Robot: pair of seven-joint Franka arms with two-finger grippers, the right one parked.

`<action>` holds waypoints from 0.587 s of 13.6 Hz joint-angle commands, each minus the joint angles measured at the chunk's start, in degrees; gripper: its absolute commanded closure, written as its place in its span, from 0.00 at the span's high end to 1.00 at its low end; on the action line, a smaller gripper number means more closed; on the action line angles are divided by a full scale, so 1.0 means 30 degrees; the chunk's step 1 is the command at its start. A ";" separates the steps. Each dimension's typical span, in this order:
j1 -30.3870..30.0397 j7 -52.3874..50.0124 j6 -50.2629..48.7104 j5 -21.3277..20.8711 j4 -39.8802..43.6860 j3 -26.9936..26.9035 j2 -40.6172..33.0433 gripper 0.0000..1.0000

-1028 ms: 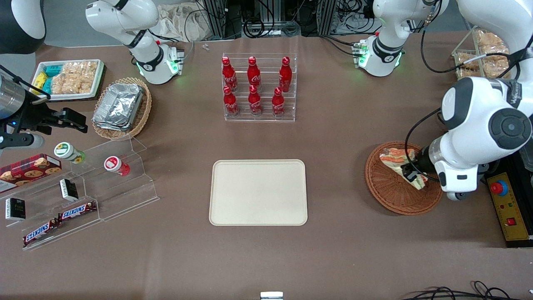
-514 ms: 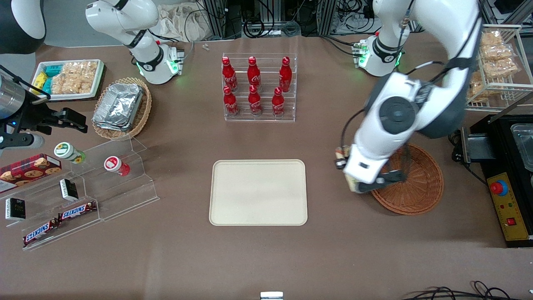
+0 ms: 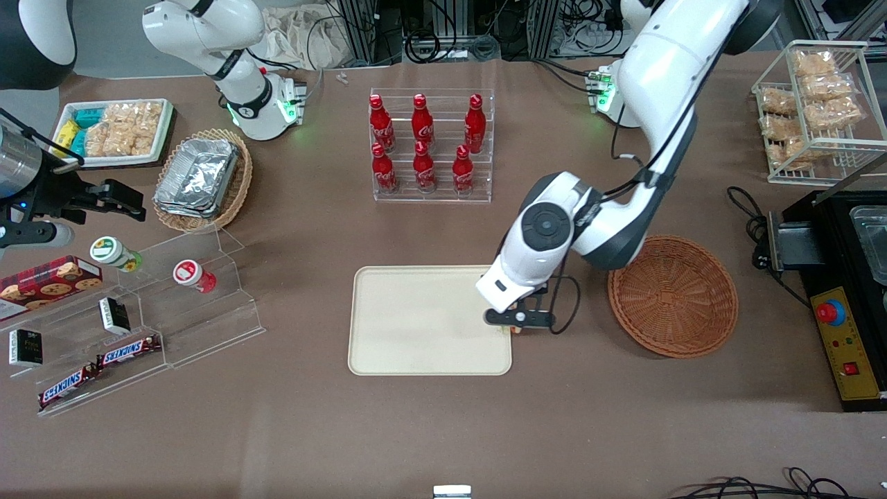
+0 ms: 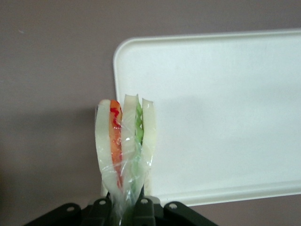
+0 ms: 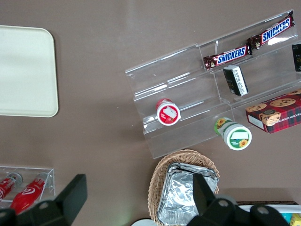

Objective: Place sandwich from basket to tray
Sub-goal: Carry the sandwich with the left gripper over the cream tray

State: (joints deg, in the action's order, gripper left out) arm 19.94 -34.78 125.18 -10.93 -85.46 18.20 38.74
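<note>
The sandwich (image 4: 124,141) hangs edge-down, pinched at its narrow end by the gripper (image 4: 123,205), whose fingers are closed tight on the wrap. It sits above the tray (image 3: 416,326) rim nearest the empty basket (image 3: 672,296), apparently partway through transfer.

cola bottles (image 3: 424,144), foil containers (image 3: 197,177), Snickers bars (image 3: 97,366)

A brown-covered table (image 3: 291,430) meets cable-strewn metal framing (image 3: 443,28).

White sandwich (image 4: 125,141) layered orange, red, green; cream tray (image 3: 416,326); reddish-brown basket (image 3: 672,296).
</note>
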 commanded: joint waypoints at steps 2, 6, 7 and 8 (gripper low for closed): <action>0.0764 0.0254 0.0632 -0.0635 0.2060 -0.0120 0.2756 0.03; 0.0706 0.0196 0.0754 -0.0606 0.2061 -0.0120 0.3346 0.91; 0.0677 0.0080 0.0637 -0.0577 0.2061 -0.0120 0.3259 0.99; 0.0648 -0.0037 0.0404 -0.0547 0.2061 -0.0091 0.3113 0.99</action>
State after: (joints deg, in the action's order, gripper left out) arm 21.74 -34.46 128.04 -11.95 -80.59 17.98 48.05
